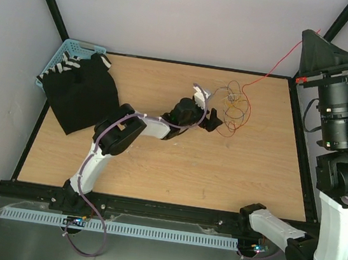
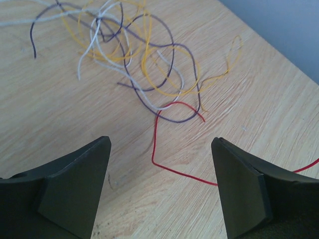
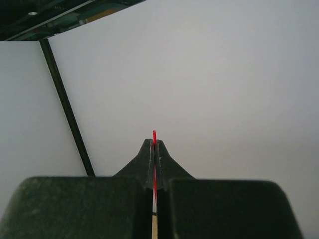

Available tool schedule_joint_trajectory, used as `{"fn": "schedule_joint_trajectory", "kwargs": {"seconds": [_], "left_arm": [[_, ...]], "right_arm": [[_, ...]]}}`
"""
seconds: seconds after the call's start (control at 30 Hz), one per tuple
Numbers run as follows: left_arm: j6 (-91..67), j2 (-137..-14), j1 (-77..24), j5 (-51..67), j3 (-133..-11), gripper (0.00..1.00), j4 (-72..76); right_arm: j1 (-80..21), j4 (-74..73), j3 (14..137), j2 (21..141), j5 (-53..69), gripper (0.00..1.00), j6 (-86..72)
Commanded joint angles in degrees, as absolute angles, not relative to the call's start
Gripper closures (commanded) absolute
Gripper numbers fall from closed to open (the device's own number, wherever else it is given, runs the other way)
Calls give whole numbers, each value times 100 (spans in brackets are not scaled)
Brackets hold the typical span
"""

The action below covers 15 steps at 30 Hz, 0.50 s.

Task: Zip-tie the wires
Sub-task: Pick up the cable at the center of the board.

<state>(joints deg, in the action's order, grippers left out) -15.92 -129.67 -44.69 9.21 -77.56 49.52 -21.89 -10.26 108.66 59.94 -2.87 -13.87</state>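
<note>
ok so my left gripper [image 2: 160,167] is hanging low over the table [image 2: 50,119], fingers spread wide with nothing in them. i reckon it's parked like that so it can close on the bundle once there is one.

right between those fingers lies the red strand [image 2: 154,142]. it comes toward me out of the pile, kinks, then runs off past my right-hand finger.

just beyond the fingertips is the rest of the wires [image 2: 144,64], a loose flat mess of orange, pale and dark loops on the wood. no real long axis to it, it just sprawls across in front of the hand.

way off and lifted well above the table, my right gripper [image 3: 154,145] is clamped tight on the far end of that red strand. the tip pokes out past the fingertips, in line with the fingers. my guess is that pulling it taut is meant to draw the strands straight.

can't spot the zip tie anywhere.
</note>
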Motion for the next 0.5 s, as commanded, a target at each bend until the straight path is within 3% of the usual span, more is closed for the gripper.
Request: {"fn": "schedule_joint_trajectory", "kwargs": {"seconds": [0.0,0.47], "left_arm": [[-2183,-12820,-4424,662,-8140,17,3653],[-3195,-13021,-4359,1832,-9499,23,662]], "right_arm": [[-2223,-934,10729,5871,-384,100,-1336],[-2221,-887,10453,5547,-700,100,-1294]]}}
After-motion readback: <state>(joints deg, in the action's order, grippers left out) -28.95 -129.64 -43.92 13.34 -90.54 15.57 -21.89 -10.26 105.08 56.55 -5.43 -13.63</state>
